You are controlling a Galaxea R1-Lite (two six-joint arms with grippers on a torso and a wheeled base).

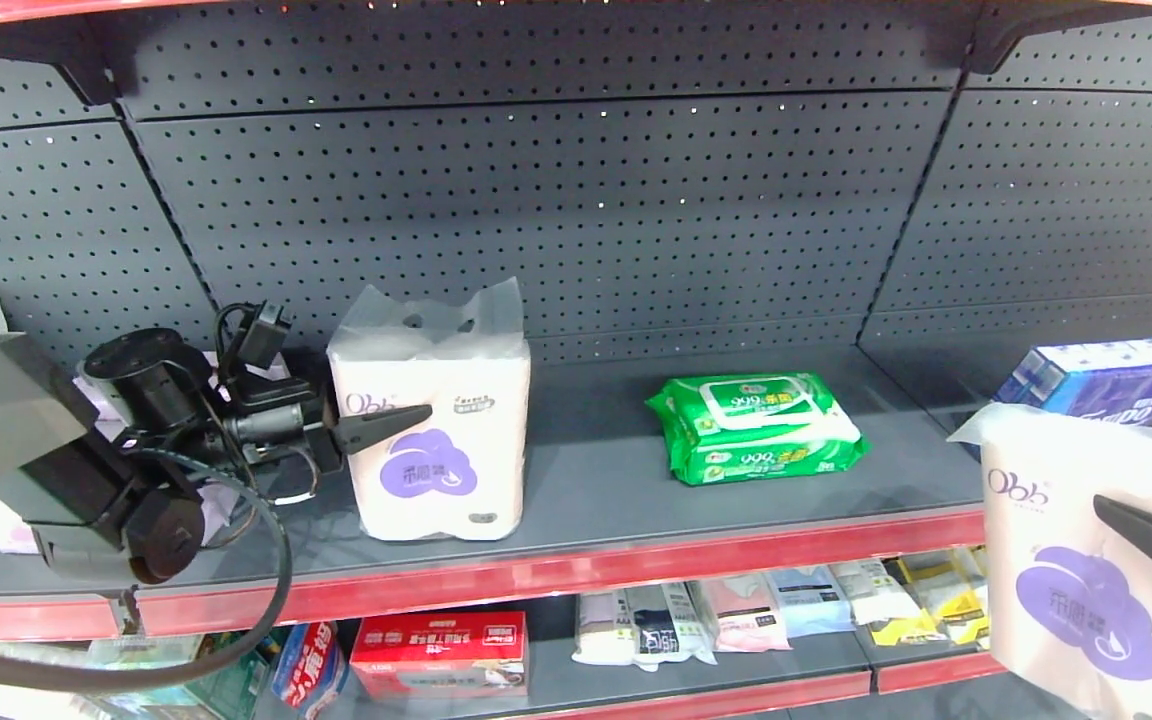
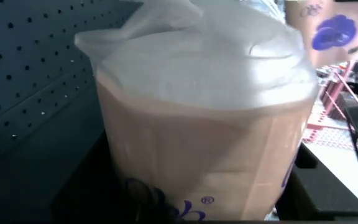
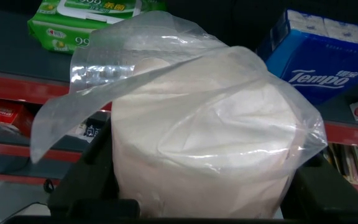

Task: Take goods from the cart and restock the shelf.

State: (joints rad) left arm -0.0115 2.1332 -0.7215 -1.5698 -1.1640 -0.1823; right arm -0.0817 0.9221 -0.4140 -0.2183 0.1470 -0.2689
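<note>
While clamping toilet-roll pack [image 1: 446,480] on shelf [image 1: 596,470] with left claw [image 1: 416,400] and second pack [image 1: 1056,600] with right claw [image 1: 1116,540], expect light, squashy, slick-film goods; grip mid-body sides, gently.

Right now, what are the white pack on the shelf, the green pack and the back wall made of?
White pack: paper rolls in thin clear film, crinkled and see-through at its top flap. Green pack: soft glossy plastic; it shines and sags. Back wall: likely painted metal, matte grey, evenly punched holes.

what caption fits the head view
Left claw grips a toilet paper pack on the shelf; right claw holds a second pack
</note>
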